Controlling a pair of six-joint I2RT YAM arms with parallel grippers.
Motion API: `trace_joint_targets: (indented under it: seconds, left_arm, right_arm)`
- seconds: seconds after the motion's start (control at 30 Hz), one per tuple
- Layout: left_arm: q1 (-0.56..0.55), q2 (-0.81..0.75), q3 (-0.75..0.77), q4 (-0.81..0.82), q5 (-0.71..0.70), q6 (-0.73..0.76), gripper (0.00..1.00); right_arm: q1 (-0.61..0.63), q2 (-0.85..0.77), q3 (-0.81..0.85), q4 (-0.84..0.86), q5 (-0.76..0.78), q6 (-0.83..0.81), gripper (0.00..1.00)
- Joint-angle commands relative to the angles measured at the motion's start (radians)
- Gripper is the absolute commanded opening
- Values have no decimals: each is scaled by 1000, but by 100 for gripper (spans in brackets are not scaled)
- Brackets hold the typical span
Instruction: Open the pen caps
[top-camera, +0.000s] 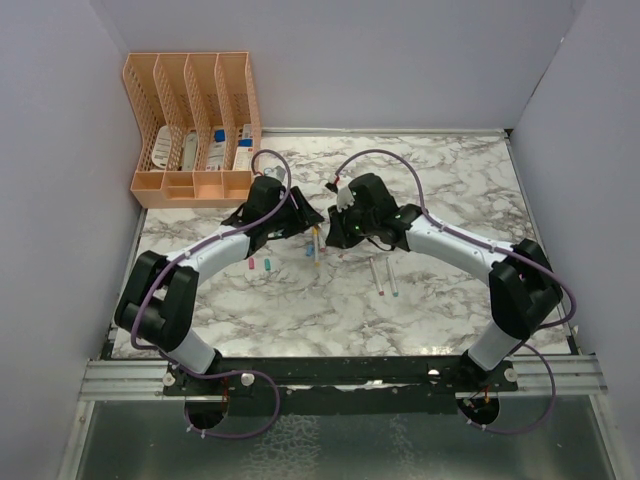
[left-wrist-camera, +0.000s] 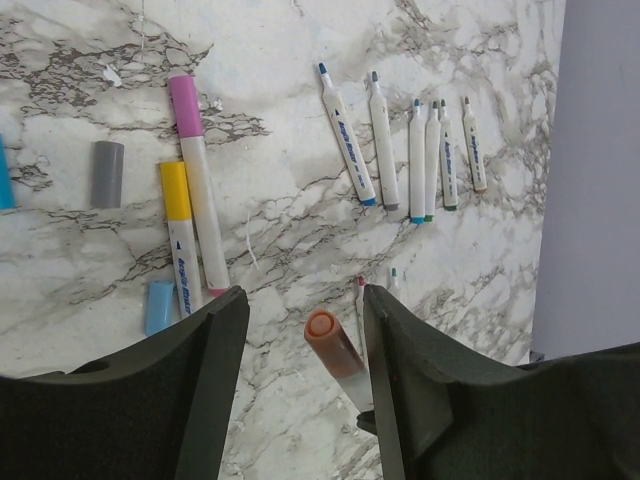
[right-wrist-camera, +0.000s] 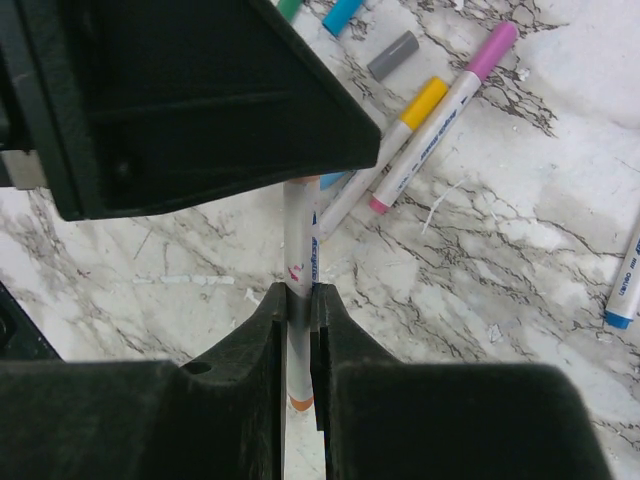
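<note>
My right gripper (right-wrist-camera: 299, 292) is shut on the white barrel of a pen (right-wrist-camera: 301, 235), held above the marble table. The pen's orange-brown cap (left-wrist-camera: 333, 350) points up between the fingers of my left gripper (left-wrist-camera: 305, 300), which is open. The cap lies close to the right finger, with a clear gap to the left finger. On the table lie two capped pens, one with a pink cap (left-wrist-camera: 185, 105) and one with a yellow cap (left-wrist-camera: 175, 190). Beside them are loose pen caps: grey (left-wrist-camera: 107, 173) and light blue (left-wrist-camera: 158, 306). In the top view both grippers meet mid-table.
A row of uncapped white pens (left-wrist-camera: 420, 160) lies to the right in the left wrist view. Two more pens (top-camera: 382, 275) and two small caps (top-camera: 260, 265) lie mid-table. An orange desk organizer (top-camera: 195, 125) stands at the back left. Grey walls surround the table.
</note>
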Motion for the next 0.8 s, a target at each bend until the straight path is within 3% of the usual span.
trace_joint_targets:
  seconds: [0.0,0.6,0.77]
  left_arm:
    - [-9,9,31,44,22,-16,52]
    - [-18,-12,9,78,39,-40,30]
    - [-19,-18,3,79,37,-41,13]
  right_arm:
    - [13,-39,20,40,-49,-3,1]
    - [19,-36,13,69,-57,16,1]
    - [19,-37,9,71,-57,17,1]
